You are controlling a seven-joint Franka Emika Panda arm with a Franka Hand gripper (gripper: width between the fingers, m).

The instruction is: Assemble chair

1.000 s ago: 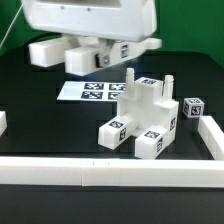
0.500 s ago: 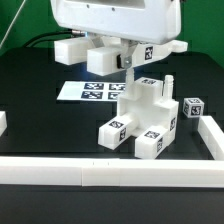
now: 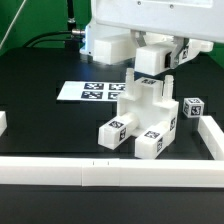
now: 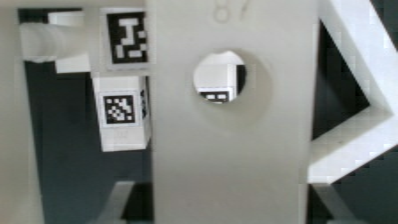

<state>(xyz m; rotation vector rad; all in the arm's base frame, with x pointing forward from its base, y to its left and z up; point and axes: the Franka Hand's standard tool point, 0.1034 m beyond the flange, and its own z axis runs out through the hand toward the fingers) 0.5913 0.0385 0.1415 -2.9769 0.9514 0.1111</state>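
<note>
My claw (image 3: pixel 150 46) is clamped on a white panel (image 4: pixel 178 150) with a round hole. It hangs just above the half-built chair (image 3: pixel 140 115), which sits mid-worktop (image 3: pixel 40 130). Legs and seat look joined. Still to fit, I judge: this panel and a loose block (image 3: pixel 193 106) beside the chair.

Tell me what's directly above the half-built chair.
The gripper hangs over the chair, clamped on a white tagged panel. A gap shows between the panel and the chair's top in the exterior view, so they don't touch.
</note>
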